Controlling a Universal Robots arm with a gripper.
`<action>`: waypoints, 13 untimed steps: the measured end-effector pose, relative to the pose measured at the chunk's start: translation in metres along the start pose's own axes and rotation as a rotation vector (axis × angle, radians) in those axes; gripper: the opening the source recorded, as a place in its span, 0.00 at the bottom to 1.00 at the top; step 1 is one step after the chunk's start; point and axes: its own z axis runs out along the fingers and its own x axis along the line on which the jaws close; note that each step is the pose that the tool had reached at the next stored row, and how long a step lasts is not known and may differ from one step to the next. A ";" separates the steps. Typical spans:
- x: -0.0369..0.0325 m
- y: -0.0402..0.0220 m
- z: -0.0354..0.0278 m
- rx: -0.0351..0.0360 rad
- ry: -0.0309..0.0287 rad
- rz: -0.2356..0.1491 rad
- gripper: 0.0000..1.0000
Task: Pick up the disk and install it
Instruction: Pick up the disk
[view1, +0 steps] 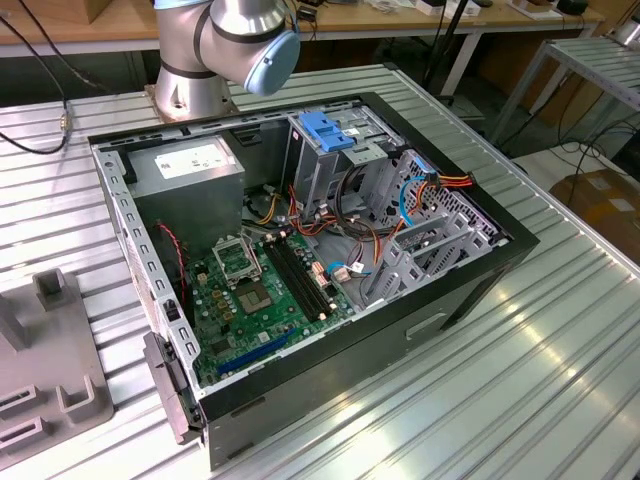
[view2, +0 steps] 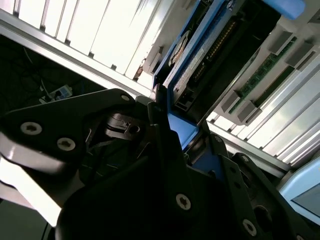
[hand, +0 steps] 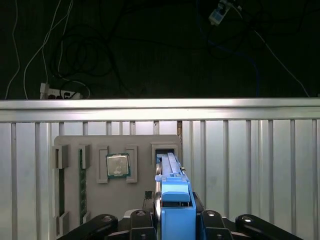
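Pick-up step, I'd say: my fingers (view2: 165, 145) are clamped on the disk (hand: 175, 200), which stands on edge in a slot of the grey holder (hand: 140, 142) on the worktop (hand: 250, 165). Freeing it calls for a straight pull.

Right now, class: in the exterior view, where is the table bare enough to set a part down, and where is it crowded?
Bare: the slatted table on the exterior view's right of the computer case, and along its black near side. Crowded: inside the case, among cables and motherboard; the grey fixture takes the exterior view's lower left.
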 end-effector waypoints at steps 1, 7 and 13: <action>0.0000 0.0000 -0.0009 -0.0001 0.0000 0.000 0.37; -0.0001 -0.0001 -0.0065 -0.0002 -0.0001 0.000 0.37; -0.0003 -0.0001 -0.0144 -0.0003 0.0000 0.000 0.37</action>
